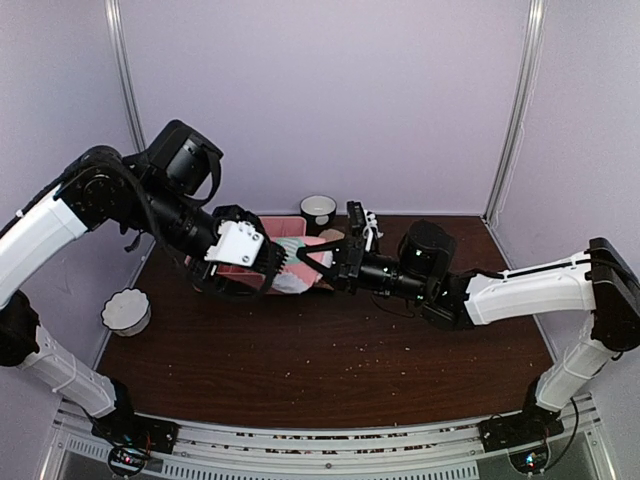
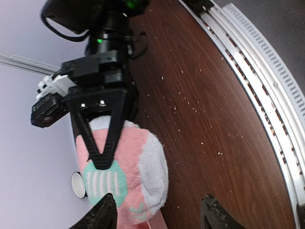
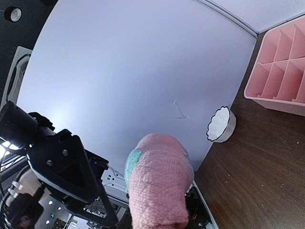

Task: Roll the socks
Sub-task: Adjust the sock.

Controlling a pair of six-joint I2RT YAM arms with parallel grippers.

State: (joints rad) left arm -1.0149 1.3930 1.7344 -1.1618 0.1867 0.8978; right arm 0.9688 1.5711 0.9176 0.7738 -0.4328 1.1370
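Observation:
The pink sock point(image 1: 295, 268), with pale teal and white patches, hangs bunched between both grippers above the table. My right gripper point(image 1: 322, 262) is shut on it; in the left wrist view its black fingers point(image 2: 102, 157) meet in a V on the sock point(image 2: 138, 167). In the right wrist view the sock point(image 3: 159, 186) covers the right gripper point(image 3: 157, 220). My left gripper point(image 2: 159, 214) is open, one fingertip point(image 2: 102, 212) beside the sock and the other out over bare table; it also shows in the top view point(image 1: 272, 268). I cannot make out the tan sock.
The pink divided tray point(image 1: 285, 220) sits behind the grippers and shows in the right wrist view point(image 3: 281, 71). A white scalloped bowl point(image 1: 126, 311) stands at the left table edge. A small black cup point(image 1: 318, 208) stands by the back wall. Crumbs speckle the dark wood table point(image 1: 330, 360).

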